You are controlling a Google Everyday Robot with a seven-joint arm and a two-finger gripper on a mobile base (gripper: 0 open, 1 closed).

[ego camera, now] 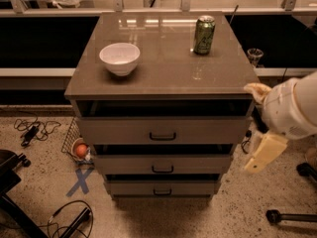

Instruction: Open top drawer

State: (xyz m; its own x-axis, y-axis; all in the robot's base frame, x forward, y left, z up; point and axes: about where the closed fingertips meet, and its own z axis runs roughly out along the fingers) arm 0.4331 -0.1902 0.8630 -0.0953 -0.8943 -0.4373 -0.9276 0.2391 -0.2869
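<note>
Though cabinet [163, 73] fills frame, task reads as partly done at best. Top drawer [124, 130] directly under tabletop: front sits forward of two lower drawers [198, 163], dark slot above it, interior not visible. Likely cracked open, not fully pulled. Gripper [265, 151] off cabinet's right side, near top drawer's right end, apart from front. Wide or narrow: cannot tell. White bowl [119, 57] and green can [204, 34] on top. Black bar handle [163, 136] at front centre, nothing touching it. Left to do: reach handle, pull out.

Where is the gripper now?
In the camera view the gripper hangs at the right edge, right of the cabinet, near the right end of the top drawer, apart from its handle.
</note>
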